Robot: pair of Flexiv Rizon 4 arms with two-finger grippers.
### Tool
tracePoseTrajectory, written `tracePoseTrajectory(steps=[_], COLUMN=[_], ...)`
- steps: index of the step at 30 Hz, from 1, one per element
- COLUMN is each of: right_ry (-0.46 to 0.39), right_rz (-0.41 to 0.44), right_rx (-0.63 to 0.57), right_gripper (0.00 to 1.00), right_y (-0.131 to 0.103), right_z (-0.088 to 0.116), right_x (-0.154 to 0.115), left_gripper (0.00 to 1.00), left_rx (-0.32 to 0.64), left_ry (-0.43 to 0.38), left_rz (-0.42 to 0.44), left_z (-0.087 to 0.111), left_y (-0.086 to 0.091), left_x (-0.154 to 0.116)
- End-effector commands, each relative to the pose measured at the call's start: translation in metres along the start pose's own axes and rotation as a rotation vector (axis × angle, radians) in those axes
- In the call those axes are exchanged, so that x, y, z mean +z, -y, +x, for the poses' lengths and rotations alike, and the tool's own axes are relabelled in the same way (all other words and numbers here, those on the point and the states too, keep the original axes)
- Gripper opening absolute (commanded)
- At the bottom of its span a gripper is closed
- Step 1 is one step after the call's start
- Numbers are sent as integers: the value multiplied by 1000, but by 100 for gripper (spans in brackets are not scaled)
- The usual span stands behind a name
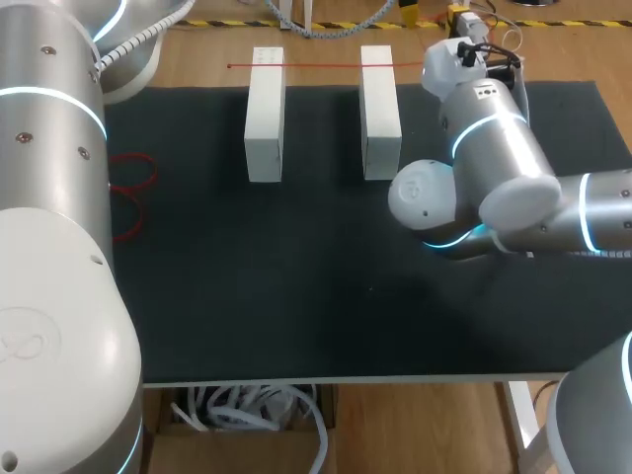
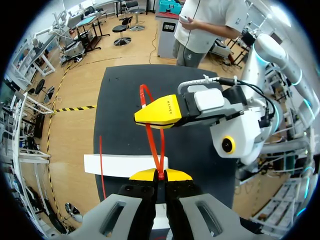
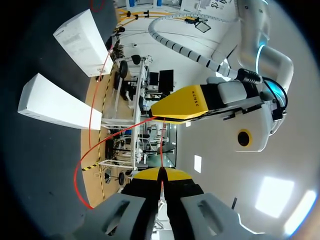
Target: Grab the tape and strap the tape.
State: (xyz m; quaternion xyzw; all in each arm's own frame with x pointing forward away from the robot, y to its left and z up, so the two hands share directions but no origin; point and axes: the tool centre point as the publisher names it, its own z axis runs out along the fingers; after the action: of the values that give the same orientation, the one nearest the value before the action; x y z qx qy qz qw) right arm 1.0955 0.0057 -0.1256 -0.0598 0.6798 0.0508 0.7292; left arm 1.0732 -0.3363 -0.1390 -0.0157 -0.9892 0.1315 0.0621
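- The left gripper [image 2: 160, 175] is clenched on the red tape [image 2: 153, 147]. Its two yellow tips press together with the tape between them.
- The right gripper [image 3: 161, 174] is closed in the same way and grasps a thin strand of the tape between its tips.
- In the left wrist view, the tape goes up from the left gripper, passes the yellow finger of the right gripper and bends into a loop over the black mat [image 2: 120, 115].
- In the head view, a straight piece of the tape runs across the tops of the left block [image 1: 265, 114] and the right block [image 1: 380, 111], near their far ends.
- The two white blocks stand side by side on the mat, with a gap between them.
- Some red loops [image 1: 133, 186] lie at the left edge of the mat, partly hidden by the left arm [image 1: 49, 247].
- The right arm [image 1: 513, 188] comes in from the right, and its elbow is just beside the right block.
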Motion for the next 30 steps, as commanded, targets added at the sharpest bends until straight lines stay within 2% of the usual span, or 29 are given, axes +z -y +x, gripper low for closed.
tracePoseTrajectory(steps=[1,10,25,30], right_ry=[-8,-15,-83,-129], right_rz=[-3,-9,8,20], right_rx=[-1,0,-5,-7], right_gripper=[0,0,0,0], right_y=[4,2,6,7], right_z=[-6,-5,-13,-12], right_x=[-2,-3,-10,-10], left_gripper=[0,0,0,0], left_rx=[-3,-3,-3,-3], left_ry=[-4,-4,-4,-4], left_rz=[-7,-7,-7,-7], left_z=[-1,-1,-1,-1], left_y=[1,1,1,1], left_x=[-1,-1,-1,-1])
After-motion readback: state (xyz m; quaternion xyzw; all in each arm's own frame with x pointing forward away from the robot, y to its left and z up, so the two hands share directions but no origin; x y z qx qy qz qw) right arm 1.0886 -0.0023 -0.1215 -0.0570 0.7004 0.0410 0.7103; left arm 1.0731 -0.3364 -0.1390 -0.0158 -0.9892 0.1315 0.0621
